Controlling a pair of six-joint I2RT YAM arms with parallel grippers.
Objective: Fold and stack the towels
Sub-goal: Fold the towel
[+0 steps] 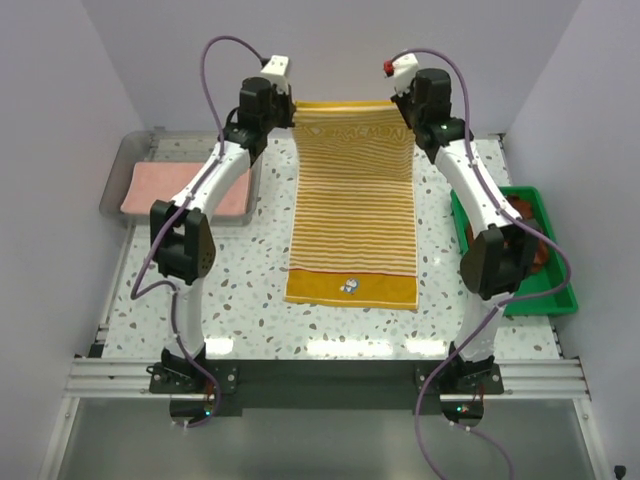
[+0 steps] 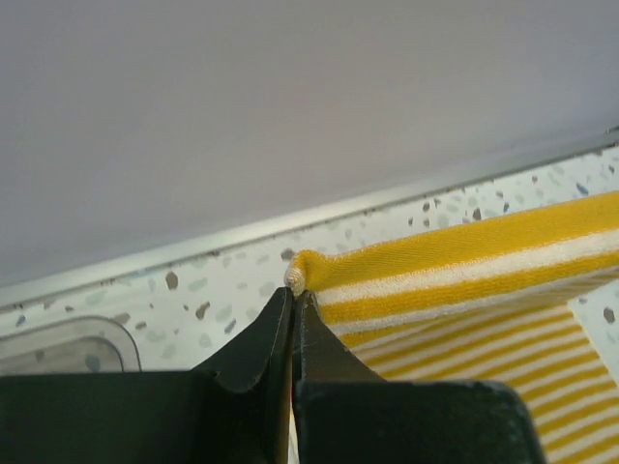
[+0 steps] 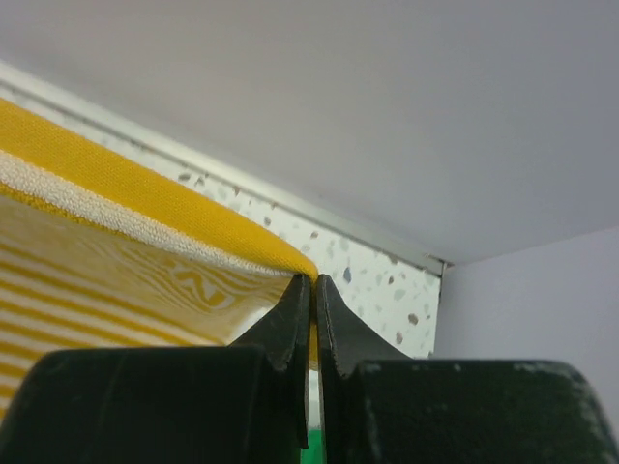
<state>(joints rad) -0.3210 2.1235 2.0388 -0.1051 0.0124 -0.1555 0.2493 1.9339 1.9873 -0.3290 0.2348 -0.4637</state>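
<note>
Top external: left gripper (image 1: pixel 293 108) and right gripper (image 1: pixel 401 108) pinch the striped towel (image 1: pixel 352 215)

Top external: the soft yellow-and-white towel lies long on the speckled table (image 1: pixel 250 290), its far edge lifted. A flat pink towel (image 1: pixel 185 188) sits in the clear grey bin (image 1: pixel 118 182) on the left. A green tray (image 1: pixel 562 295) is on the right.

Left wrist: dark claw clenched on a fuzzy corner.

Right wrist: claw clenched on the other corner, by pale walls.
</note>
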